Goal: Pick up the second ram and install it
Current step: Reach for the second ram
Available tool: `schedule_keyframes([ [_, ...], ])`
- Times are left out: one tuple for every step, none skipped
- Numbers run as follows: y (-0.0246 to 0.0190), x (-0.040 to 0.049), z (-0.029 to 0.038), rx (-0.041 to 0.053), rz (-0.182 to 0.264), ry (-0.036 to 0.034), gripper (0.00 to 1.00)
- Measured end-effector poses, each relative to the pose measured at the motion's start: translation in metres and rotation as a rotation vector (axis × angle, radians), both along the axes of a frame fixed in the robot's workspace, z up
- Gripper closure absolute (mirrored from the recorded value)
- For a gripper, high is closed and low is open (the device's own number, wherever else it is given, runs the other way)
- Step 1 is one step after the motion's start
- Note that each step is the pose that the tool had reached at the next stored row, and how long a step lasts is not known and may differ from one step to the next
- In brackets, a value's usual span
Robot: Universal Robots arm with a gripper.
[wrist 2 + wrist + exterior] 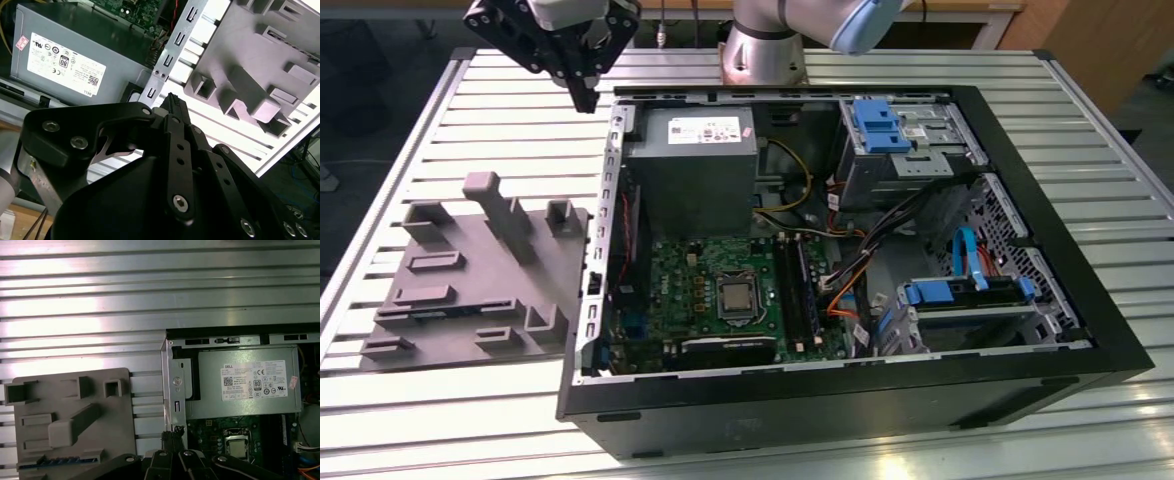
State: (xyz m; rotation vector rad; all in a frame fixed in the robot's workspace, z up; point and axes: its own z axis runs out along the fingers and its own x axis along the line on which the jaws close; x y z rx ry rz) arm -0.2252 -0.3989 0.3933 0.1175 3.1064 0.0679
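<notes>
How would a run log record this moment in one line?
gripper: shut, holding nothing | place: above table, near computer case | nearest: power supply

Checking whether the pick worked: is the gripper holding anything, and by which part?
Nothing is held: the gripper is shut and empty, beside the computer case.

Slatted metal table (440,420) under grey fixture (467,290), computer case (854,400)

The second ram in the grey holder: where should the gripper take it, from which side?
Pinch its two flat faces near mid-length, coming down from above. The second ram appears to stand on edge in the grey holder, leaving only its top edge free.
</notes>
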Motion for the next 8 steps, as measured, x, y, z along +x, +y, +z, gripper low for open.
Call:
schedule_keyframes([
  [0.0000,-0.0003,0.0000,0.0000,0.000,0.0000,0.89],
  [0.0000,-0.0006,0.0000,0.0000,0.000,0.0000,0.89],
  [0.0000,-0.0009,0.0000,0.0000,0.000,0.0000,0.89],
  [0.0000,-0.0013,0.0000,0.0000,0.000,0.0000,0.89],
  [0.0000,-0.0016,0.0000,-0.0001,0.000,0.0000,0.89],
  [0.0000,-0.0020,0.0000,-0.0001,0.000,0.0001,0.89],
  [0.0000,-0.0023,0.0000,0.0000,0.000,0.0000,0.89],
  [0.0000,-0.0027,0.0000,0.0000,0.000,0.0000,0.89],
])
